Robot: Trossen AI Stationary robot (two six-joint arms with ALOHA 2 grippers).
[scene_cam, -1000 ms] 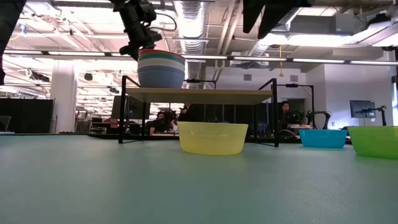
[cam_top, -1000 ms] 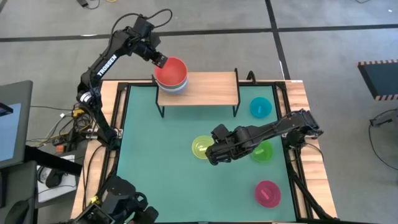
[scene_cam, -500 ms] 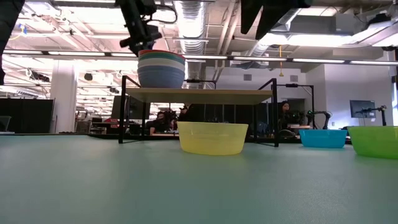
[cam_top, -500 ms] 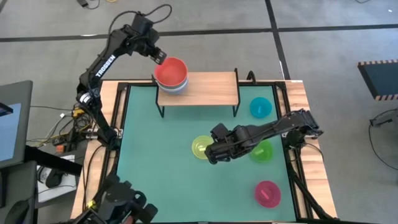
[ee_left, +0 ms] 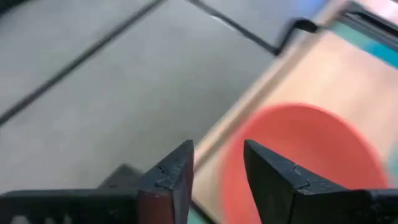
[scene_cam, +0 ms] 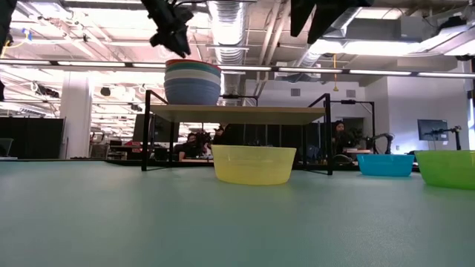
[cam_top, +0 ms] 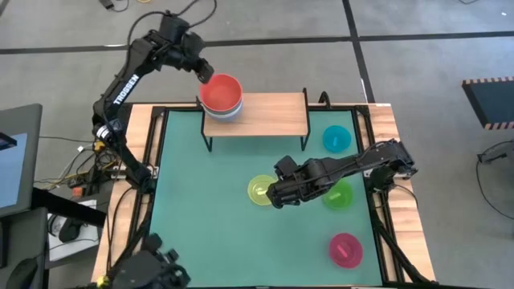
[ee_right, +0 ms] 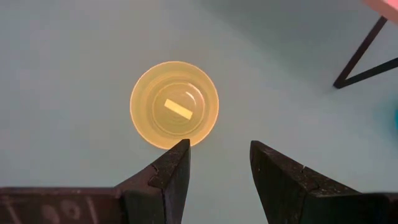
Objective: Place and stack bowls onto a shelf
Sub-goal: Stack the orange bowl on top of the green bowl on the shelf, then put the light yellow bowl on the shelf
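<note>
The larger bowls are stacked on the left end of the shelf (cam_top: pixel 265 115), red bowl (cam_top: pixel 221 92) on top; in the low view the stack (scene_cam: pixel 192 81) rests by its blue bottom bowl on the wooden top (scene_cam: pixel 237 113). My left gripper (cam_top: pixel 206 74) hovers open above the stack's far-left rim, clear of it (ee_left: pixel 217 165). My right gripper (ee_right: pixel 219 158) hangs open above the mat, just to the right of the yellow-green bowl (ee_right: pixel 174 104), which stands on the mat (cam_top: pixel 260 190). The green (cam_top: pixel 339 194), cyan (cam_top: pixel 336 138) and magenta (cam_top: pixel 346 250) bowls sit on the right side.
The shelf's right part (cam_top: pixel 281 112) is bare wood. Its black legs (cam_top: pixel 304 143) stand on the far part of the green mat (cam_top: pixel 201 217). A black frame edges the table. The mat's left and near-left areas hold no objects.
My left gripper has risen from the red bowl's far-left rim and drawn back toward the far left, now standing clear above the stack. The stack has stayed in place. My right arm has hardly moved above the yellow-green bowl.
</note>
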